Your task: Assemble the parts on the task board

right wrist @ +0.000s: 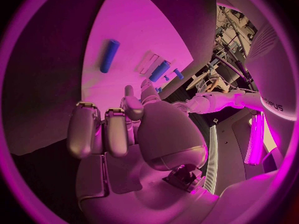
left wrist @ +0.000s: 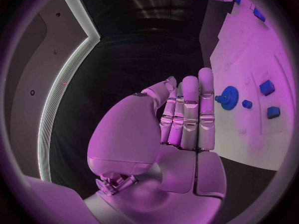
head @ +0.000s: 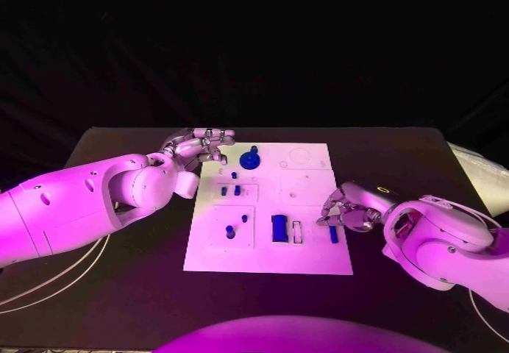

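On the black bench (head: pixel 127 294) sits the white task board (head: pixel 271 254), blue parts scattered over it. Right hand (head: pixel 348 209) hovers at the board's right edge, fingers curled loosely inward, holding nothing. Just beside it on the board's near right corner lies a thin blue bar (head: pixel 333 234), long axis running near-to-far; this hand is by far the nearer, so the pick looks like its job, reaching slightly toward the robot and inward. A wider blue block (head: pixel 279 227) lies parallel to it, further left, with an empty slot between. Left hand (head: pixel 198 147) hangs at the far left corner, fingers straight and pressed together, empty, with the blue gear (head: pixel 250 159) just beside it.
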Available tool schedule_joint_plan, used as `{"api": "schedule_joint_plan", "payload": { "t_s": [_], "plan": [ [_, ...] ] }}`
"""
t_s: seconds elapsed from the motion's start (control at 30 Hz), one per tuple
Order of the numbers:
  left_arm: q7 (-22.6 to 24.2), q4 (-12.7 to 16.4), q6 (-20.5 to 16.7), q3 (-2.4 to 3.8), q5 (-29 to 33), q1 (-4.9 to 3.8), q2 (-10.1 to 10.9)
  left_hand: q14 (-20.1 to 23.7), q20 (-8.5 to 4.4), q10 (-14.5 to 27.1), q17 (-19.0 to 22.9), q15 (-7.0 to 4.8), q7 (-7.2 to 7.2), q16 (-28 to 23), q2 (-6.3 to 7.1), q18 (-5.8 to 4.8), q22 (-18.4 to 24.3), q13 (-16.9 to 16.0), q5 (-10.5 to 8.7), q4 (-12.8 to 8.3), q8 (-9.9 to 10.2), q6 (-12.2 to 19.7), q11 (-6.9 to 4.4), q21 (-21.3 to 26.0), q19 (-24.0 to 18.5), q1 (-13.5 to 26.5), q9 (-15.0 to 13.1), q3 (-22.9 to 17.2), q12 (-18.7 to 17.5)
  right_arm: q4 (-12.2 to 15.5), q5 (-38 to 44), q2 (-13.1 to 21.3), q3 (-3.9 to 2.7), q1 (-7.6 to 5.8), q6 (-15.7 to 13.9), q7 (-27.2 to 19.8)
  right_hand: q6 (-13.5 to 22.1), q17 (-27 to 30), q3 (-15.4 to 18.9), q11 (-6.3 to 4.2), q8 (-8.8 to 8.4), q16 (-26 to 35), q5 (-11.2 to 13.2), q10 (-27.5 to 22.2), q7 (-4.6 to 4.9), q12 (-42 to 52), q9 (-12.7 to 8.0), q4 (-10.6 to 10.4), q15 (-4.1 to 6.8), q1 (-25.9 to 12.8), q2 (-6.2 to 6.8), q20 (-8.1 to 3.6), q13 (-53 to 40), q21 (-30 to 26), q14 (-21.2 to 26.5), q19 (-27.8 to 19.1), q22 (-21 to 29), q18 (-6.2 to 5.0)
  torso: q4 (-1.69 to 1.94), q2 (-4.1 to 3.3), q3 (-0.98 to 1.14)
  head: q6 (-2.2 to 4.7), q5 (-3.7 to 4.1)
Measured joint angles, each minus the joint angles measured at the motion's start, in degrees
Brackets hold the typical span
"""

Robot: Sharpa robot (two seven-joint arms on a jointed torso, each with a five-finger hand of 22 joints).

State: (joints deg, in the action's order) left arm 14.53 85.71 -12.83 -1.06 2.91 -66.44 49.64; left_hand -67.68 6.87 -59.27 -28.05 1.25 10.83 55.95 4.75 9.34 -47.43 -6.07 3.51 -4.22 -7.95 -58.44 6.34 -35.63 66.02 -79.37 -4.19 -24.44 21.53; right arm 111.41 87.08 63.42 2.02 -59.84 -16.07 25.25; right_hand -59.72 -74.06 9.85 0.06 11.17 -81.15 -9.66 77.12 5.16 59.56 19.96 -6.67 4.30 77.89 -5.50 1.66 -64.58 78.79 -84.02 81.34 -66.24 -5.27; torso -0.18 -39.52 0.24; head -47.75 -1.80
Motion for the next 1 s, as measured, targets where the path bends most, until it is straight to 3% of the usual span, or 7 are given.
{"api": "schedule_joint_plan", "payload": {
  "t_s": [0.37,1.0],
  "plan": [
    [0.0,0.2,0.0,0.00,0.0,0.01,0.1,0.0,0.00,0.0,0.0,0.00,0.00,0.0,0.00,0.00,0.0,0.0,0.00,0.0,0.0,0.0,0.00,0.0,0.0,0.0,0.0,0.0,0.0,-1.1,0.6,2.3,0.38,0.26,2.8,2.9,-0.1,0.0,0.3,0.33,-0.58,0.0,-0.3,-0.1,-0.12,-0.1,-0.4,-1.3,-0.20,-1.1,0.41,0.23,-0.4,-0.2,0.2,0.2,0.1,0.00,-0.42,0.13,0.07,0.24,0.76],
    [0.0,0.1,0.2,0.00,-0.1,0.09,0.0,0.0,0.00,0.0,0.0,0.00,0.00,0.0,0.00,0.00,0.0,0.0,0.00,0.0,0.0,0.0,0.00,0.0,0.0,0.0,0.0,0.0,0.0,-2.8,2.8,-0.8,0.40,1.78,4.7,5.6,-1.5,-0.1,0.5,0.11,-0.76,0.0,-0.8,0.1,-0.30,-0.1,-0.5,-2.7,-0.20,-2.1,0.91,0.42,-0.5,-0.2,0.2,0.0,0.0,0.00,-0.37,0.08,0.11,0.04,0.69]
  ]
}}
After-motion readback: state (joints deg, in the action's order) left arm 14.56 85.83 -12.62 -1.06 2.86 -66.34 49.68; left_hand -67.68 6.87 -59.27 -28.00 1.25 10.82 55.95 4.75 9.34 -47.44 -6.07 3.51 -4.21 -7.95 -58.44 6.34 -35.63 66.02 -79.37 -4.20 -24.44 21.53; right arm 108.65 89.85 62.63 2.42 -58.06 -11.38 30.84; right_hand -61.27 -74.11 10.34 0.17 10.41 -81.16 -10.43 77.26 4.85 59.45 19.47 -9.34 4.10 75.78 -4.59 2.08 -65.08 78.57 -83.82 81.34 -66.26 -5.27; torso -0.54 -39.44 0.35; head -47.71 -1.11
